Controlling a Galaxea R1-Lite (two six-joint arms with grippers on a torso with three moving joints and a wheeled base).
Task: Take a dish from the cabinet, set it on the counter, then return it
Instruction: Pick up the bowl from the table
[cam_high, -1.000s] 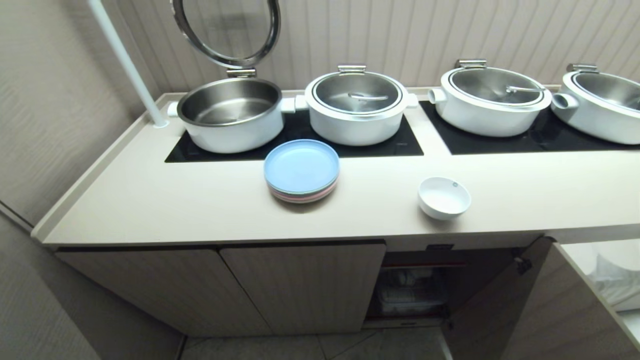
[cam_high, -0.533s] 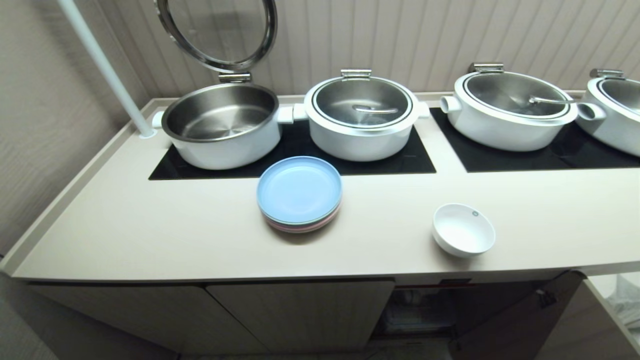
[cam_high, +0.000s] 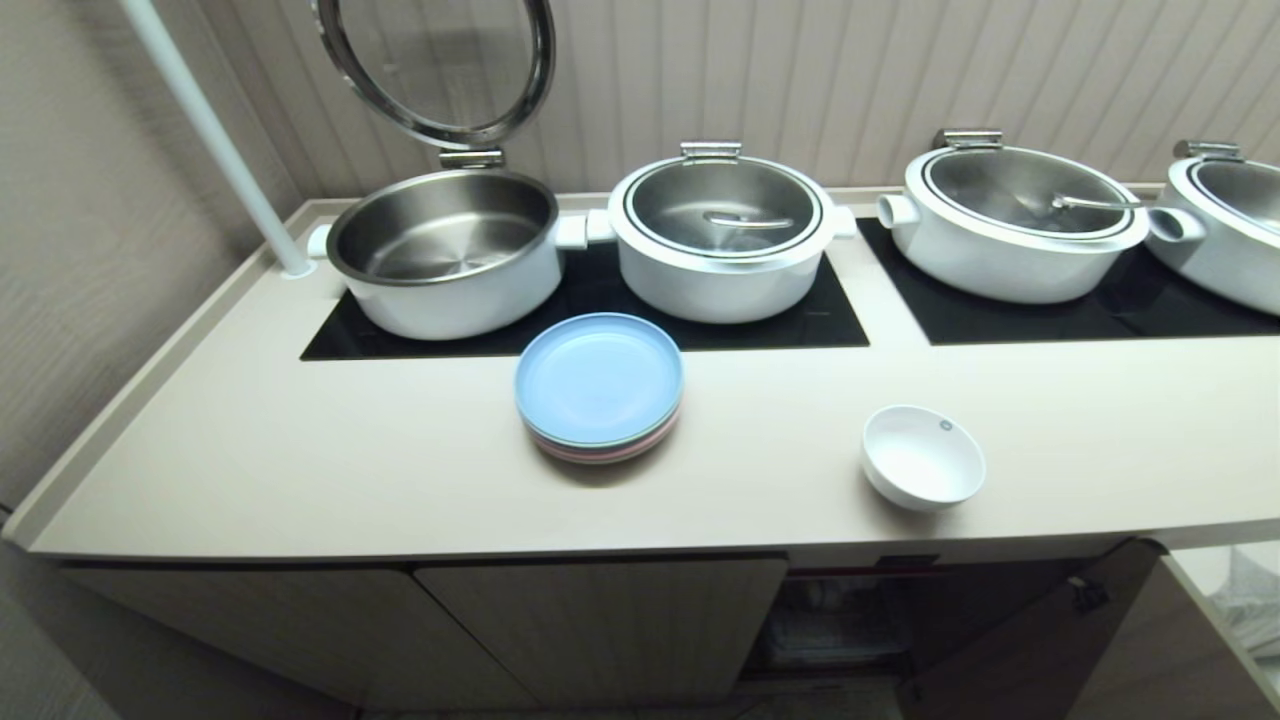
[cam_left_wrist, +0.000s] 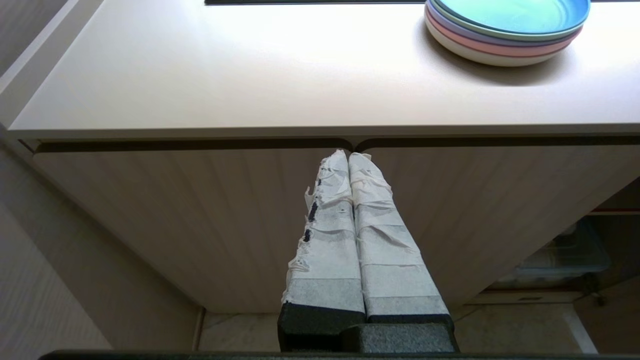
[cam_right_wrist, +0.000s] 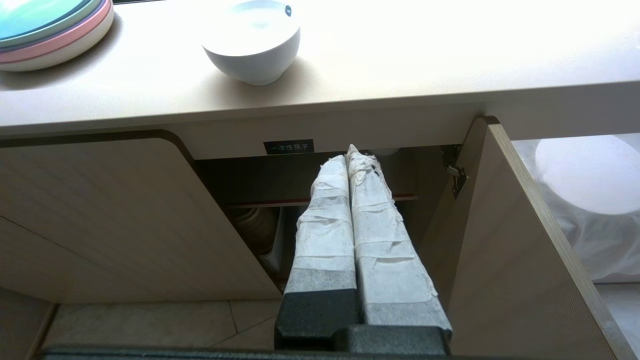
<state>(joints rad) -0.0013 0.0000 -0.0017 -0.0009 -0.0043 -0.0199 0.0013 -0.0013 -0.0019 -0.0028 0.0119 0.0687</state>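
The dish (cam_high: 924, 457), a small white bowl with a grey dot near its rim, stands upright on the beige counter (cam_high: 400, 450) near the front edge; it also shows in the right wrist view (cam_right_wrist: 252, 42). Below it the cabinet (cam_high: 850, 620) has its right door (cam_right_wrist: 505, 240) swung open, dark shelf inside. My right gripper (cam_right_wrist: 350, 152) is shut and empty, held in front of the open cabinet below the counter edge. My left gripper (cam_left_wrist: 348, 155) is shut and empty, facing the closed ribbed doors (cam_left_wrist: 200, 215). Neither arm shows in the head view.
A stack of pastel plates (cam_high: 599, 385) sits mid-counter. White pots (cam_high: 722, 235) stand on black cooktop panels (cam_high: 830, 310) behind; the leftmost pot (cam_high: 445, 245) has its lid raised. A white pole (cam_high: 215, 140) rises at back left. A white bag (cam_right_wrist: 585, 190) lies beyond the open door.
The head camera's view shifted between one second ago and half a second ago, showing the counter lower and closer; since then it barely moved. The dish and plates stay in place.
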